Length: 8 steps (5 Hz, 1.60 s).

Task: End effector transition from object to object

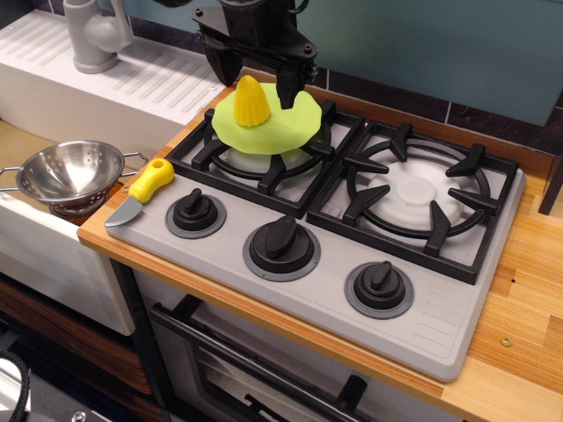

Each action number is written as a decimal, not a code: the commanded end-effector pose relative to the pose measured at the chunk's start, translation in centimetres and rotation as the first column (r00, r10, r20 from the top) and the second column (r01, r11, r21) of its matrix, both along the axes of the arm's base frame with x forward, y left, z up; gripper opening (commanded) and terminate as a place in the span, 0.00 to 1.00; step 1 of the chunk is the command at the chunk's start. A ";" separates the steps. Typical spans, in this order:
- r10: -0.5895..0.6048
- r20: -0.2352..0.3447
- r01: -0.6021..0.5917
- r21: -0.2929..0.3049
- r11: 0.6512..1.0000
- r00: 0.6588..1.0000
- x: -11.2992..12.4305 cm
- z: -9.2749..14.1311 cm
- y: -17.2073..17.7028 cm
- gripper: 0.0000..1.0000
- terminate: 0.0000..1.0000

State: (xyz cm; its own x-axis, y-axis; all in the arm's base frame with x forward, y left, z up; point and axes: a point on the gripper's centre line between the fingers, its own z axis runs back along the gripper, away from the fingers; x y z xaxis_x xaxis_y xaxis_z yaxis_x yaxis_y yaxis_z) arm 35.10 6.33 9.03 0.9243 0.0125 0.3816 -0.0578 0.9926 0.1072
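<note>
My black gripper (255,77) hangs from the bulky black arm at the top of the view, over the back left burner. Its two short fingers (288,88) stand apart, open and empty. A yellow corn cob (251,101) stands upright on a lime green plate (281,127) that rests on the left burner grate. The corn sits between and just in front of the fingers; I cannot tell whether they touch it.
A toy stove (352,255) with three black knobs (283,244) fills the middle. The right burner (413,189) is bare. A yellow-handled knife (141,189) lies at the stove's left edge. A metal colander (70,171) sits in the sink at left, a grey faucet (95,31) behind.
</note>
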 end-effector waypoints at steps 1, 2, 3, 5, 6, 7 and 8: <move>0.000 0.000 0.000 0.000 1.000 1.000 0.0 0.0 0.0 1.00 0.00; 0.004 -0.055 -0.003 0.026 1.000 0.998 -0.8 3.1 0.5 1.00 0.00; 0.007 -0.088 -0.003 0.047 0.999 0.996 -1.7 5.4 1.0 1.00 0.00; 0.014 -0.126 -0.004 0.073 0.997 0.992 -3.6 6.3 3.0 1.00 0.00; 0.006 -0.119 0.004 0.080 0.997 0.993 -5.0 5.1 4.2 1.00 0.00; -0.002 -0.095 0.010 0.080 0.997 0.995 -6.3 3.2 4.8 1.00 0.00; -0.009 -0.072 0.014 0.077 0.997 0.997 -7.2 1.3 5.1 1.00 0.00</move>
